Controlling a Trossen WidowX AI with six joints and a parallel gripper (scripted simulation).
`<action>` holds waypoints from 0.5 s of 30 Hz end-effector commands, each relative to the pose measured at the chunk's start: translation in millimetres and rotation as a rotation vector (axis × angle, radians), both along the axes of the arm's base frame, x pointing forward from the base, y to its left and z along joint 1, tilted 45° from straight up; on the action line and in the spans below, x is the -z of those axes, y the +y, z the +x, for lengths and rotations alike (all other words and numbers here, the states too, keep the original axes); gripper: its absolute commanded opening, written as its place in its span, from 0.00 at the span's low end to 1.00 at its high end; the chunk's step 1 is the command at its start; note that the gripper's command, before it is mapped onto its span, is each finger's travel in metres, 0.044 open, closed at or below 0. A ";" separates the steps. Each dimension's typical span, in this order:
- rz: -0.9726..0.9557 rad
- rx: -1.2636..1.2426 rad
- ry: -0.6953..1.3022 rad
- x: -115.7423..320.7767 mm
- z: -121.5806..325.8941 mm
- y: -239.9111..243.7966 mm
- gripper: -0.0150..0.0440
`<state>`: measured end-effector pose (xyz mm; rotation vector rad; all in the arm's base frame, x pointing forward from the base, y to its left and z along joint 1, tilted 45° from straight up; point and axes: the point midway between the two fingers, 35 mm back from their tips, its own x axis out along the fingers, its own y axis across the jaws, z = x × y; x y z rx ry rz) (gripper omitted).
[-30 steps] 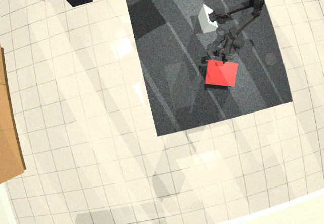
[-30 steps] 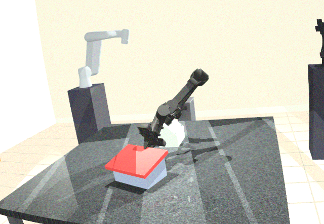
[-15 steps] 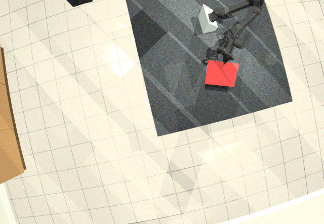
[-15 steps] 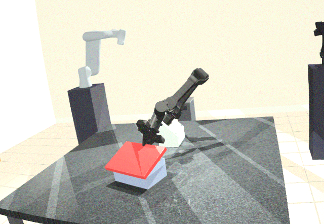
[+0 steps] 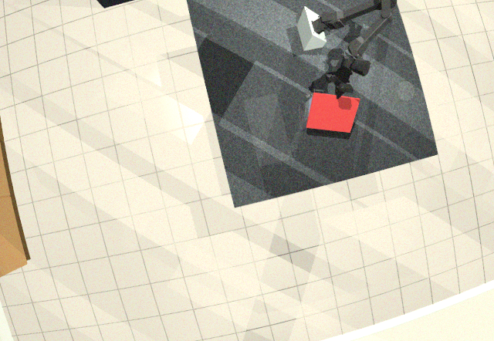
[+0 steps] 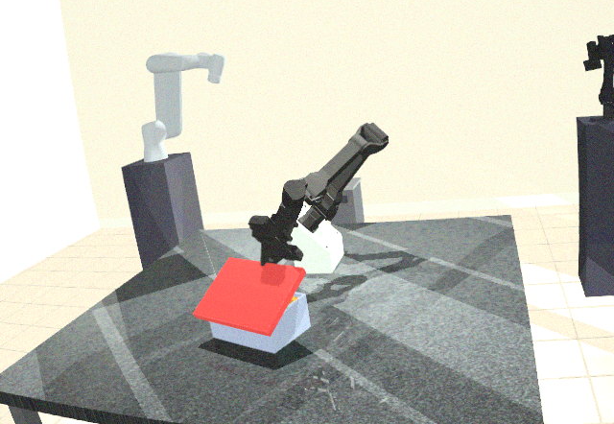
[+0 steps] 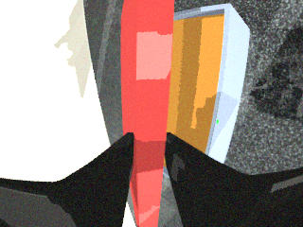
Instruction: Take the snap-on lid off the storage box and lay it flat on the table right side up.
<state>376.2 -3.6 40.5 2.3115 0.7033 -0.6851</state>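
Observation:
The red lid [image 5: 333,114] [image 6: 247,300] [image 7: 147,95] is tilted over the pale blue storage box [image 6: 238,335] [image 7: 233,66]. Its edge on the arm's side is raised, and its far edge is low by the box's front wall. The box stands on the dark table [image 5: 271,170] [image 6: 421,350], and its orange inside shows through the gap in the wrist view. My gripper [image 5: 339,94] [image 6: 274,262] [image 7: 148,138] is shut on the raised edge of the lid. Whether the low edge touches the box is not clear.
A pale angular block [image 5: 309,34] [image 6: 317,250] stands behind the box, at the arm's base. Beyond the table, a white arm [image 6: 168,97] stands on a dark pedestal [image 6: 163,206]. Another dark pedestal [image 6: 597,201] with a black arm is at the right.

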 end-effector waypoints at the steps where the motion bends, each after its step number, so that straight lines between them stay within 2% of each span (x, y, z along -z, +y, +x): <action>1: -0.001 -0.002 -0.007 -4.9 5.3 -5.1 0.25; 15: -0.002 -0.002 -0.008 -14.5 22.5 -21.5 0.25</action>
